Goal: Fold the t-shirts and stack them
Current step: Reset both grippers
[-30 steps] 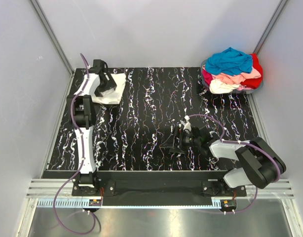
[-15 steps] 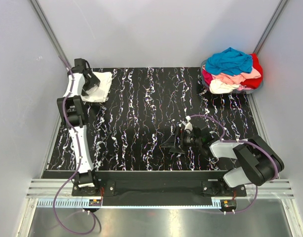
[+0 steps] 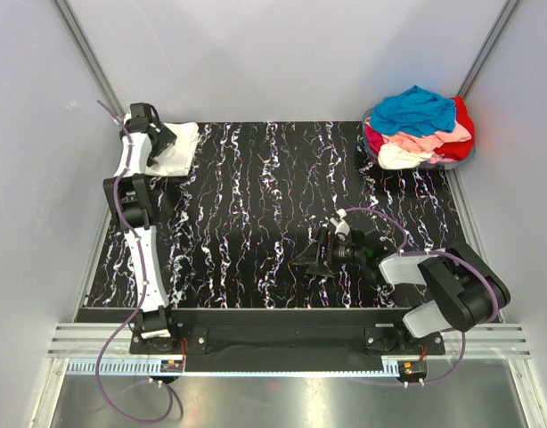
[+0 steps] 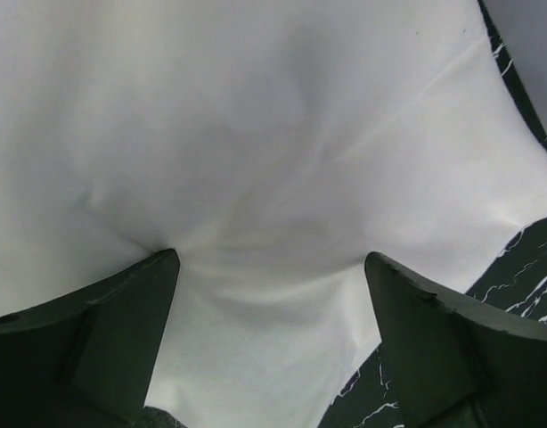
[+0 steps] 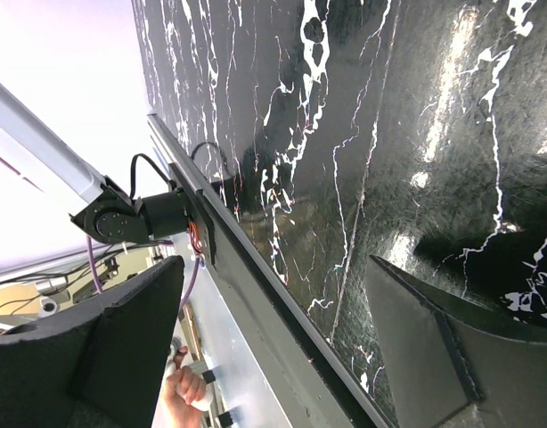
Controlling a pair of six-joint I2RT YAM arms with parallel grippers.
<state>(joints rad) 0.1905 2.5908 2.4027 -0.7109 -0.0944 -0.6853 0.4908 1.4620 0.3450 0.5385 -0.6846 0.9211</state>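
White t-shirt (image 3: 181,153) lies folded at the table's (image 3: 256,205) far-left corner, under the outstretched left arm (image 3: 134,209). Only the wrist view shows the left gripper (image 4: 269,276) spread wide, fingertips pressing puckered cloth without clasping it. Right gripper (image 3: 311,259), low over mid-table, gapes empty; coloured t-shirts (image 3: 420,125) heap far right.

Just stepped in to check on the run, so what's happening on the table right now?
The left gripper, fingers apart, is down on a folded cream-white t-shirt at the far-left corner of the table. The right gripper hangs open and empty just above the bare tabletop, right of the middle. A heap of unfolded t-shirts, blue, pink, red and cream, waits at the far-right corner.
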